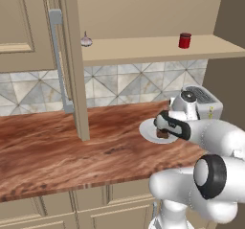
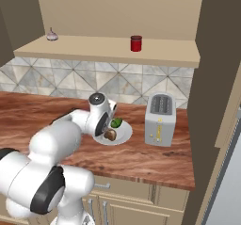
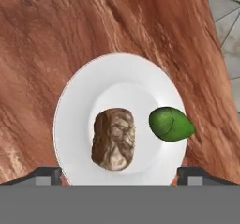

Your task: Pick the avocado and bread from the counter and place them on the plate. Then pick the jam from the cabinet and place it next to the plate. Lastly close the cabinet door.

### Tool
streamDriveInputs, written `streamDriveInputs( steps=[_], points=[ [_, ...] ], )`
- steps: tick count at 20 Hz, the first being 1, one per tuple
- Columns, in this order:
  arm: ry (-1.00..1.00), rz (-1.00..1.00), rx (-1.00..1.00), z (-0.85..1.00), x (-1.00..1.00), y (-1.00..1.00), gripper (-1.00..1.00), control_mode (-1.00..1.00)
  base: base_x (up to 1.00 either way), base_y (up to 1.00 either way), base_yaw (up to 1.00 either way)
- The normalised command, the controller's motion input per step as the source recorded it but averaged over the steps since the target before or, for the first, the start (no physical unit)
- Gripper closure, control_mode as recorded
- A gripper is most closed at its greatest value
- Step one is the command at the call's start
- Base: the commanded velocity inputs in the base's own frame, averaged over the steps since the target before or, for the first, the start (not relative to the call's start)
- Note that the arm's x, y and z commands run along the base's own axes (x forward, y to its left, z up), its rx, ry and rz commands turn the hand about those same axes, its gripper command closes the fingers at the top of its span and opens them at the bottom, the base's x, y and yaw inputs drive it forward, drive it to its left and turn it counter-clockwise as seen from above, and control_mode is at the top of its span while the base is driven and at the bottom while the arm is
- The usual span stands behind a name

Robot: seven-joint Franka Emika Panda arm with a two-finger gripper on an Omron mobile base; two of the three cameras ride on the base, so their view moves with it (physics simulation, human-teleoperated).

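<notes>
My gripper: poised directly above the round flat white plate, the 2 dark fingertips spread wide to either side of it, nothing between them.
Bread: the small brown blocky chunk of bread with a darker crust lies on the plate, near its middle and free of my fingers; from the right base view it sits at the plate's near side.
Avocado: the small dark-green roundish avocado rests on the plate just beside the bread, toward the rim, slightly apart from it.
Plate: sits on the long reddish-brown wood-grain counter, near the grey boxy toaster.
Jam: the small red cylindrical jar with a darker lid stands upright on the plain beige shelf of the wall cabinet, well above the plate.
Garlic: a pale purplish garlic bulb sits on the same shelf, well apart from the jam.
Cabinet door: the tall beige framed-panel door with its long vertical grey bar handle stands swung open, edge-on to the left base view.
Wall: grey geometric tiles run between shelf and counter.
</notes>
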Motion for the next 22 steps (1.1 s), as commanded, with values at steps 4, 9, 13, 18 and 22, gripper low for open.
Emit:
streamDriveInputs(
  steps=[4,9,13,18,22],
  points=[
    [-0.25,0.0,-0.02,0.7,-0.49,0.0,-1.0,-1.0,0.0,0.0,0.0],
    [-0.25,0.0,-0.04,0.67,-0.5,0.0,-1.0,-1.0,0.0,0.0,0.0],
    [-0.19,0.0,-0.02,0.61,-0.38,0.0,-1.0,-1.0,0.0,0.0,0.0],
    [-0.05,-0.02,0.0,0.55,-0.13,-0.04,-1.0,-1.0,0.0,0.0,0.0],
    [0.04,0.0,0.02,0.28,-0.01,-0.04,-1.0,-1.0,0.0,0.0,0.0]
  ],
)
